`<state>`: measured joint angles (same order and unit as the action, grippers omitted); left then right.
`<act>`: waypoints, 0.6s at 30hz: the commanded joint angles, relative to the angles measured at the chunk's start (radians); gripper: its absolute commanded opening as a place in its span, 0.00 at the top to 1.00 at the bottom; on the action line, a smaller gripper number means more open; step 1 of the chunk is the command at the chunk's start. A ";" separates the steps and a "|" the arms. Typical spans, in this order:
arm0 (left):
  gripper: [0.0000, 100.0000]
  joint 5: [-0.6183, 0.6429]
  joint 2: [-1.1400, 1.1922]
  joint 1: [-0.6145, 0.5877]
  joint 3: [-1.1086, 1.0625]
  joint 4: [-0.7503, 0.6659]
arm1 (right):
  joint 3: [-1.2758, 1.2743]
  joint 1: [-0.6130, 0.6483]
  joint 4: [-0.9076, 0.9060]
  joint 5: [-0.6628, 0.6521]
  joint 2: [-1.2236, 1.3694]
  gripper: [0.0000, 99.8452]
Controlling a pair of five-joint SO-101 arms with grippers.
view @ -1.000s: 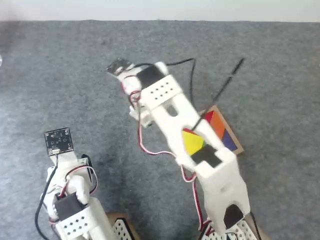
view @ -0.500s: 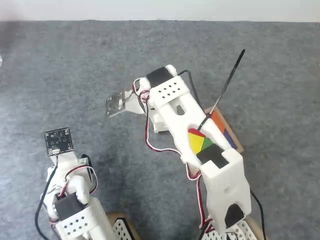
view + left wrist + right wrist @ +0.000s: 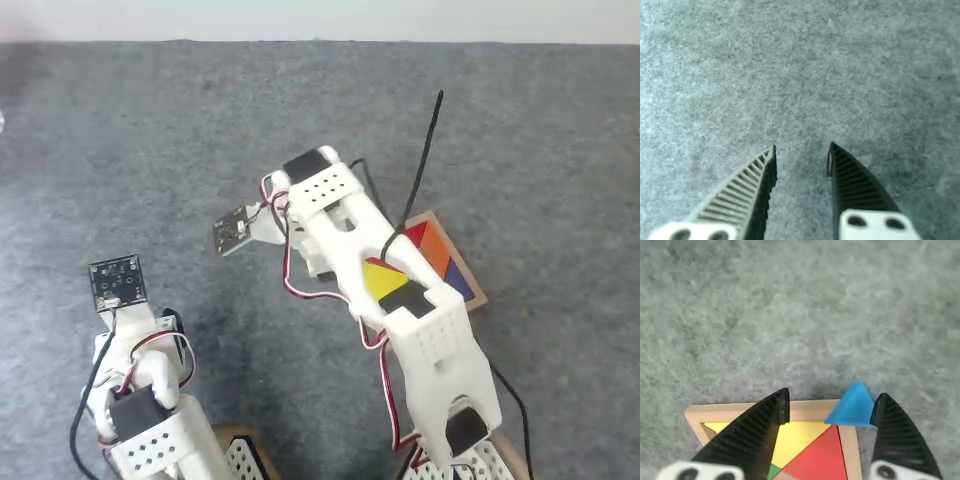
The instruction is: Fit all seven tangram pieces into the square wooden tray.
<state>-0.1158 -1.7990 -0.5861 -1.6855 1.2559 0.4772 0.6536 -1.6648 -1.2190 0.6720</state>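
The grey fuzzy table [image 3: 150,120] is the biggest thing here. The right arm [image 3: 400,300] leans out over the wooden tray [image 3: 478,296]. The left arm [image 3: 140,400] sits well apart from the tray, so the right arm is the nearer one.

The right gripper [image 3: 832,393] has its fingers spread wide and holds nothing. It hangs over the edge of the tray. The left gripper [image 3: 802,146] is spread wide too, with only bare table under it.

In the tray lie a yellow piece [image 3: 800,432] and a red piece [image 3: 815,455], side by side and touching.

The blue triangle [image 3: 852,405] is not in yet. It rests on the tray's rim, sticking out over the table, with its tip pointing away from the tray. It sits in the gap between the right gripper's fingers, close to one and apart from the other. Its long side runs across that gap, so I think the fingers could close on its ends.

I can read no words anywhere
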 commanded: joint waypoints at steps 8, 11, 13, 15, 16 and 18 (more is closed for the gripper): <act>0.83 0.006 -0.018 0.000 0.004 0.005 | 0.009 -0.061 0.076 -0.043 0.027 0.73; 0.83 0.006 -0.018 0.000 0.004 0.005 | 0.009 -0.065 0.077 -0.043 0.030 0.74; 0.83 0.006 -0.018 0.000 0.004 0.005 | 0.009 -0.065 0.076 -0.043 0.028 0.80; 0.83 0.006 -0.018 0.000 0.004 0.005 | 0.009 -0.065 0.076 -0.043 0.028 0.89; 0.83 0.006 -0.018 0.000 0.004 0.005 | 0.011 -0.065 0.076 -0.043 0.028 0.94; 0.83 0.006 -0.018 0.000 0.004 0.005 | 0.011 -0.065 0.076 -0.043 0.028 0.99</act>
<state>-0.1158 -1.7990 -0.5861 -1.6855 1.2559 0.4787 0.6045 -1.5865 -1.2513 0.7089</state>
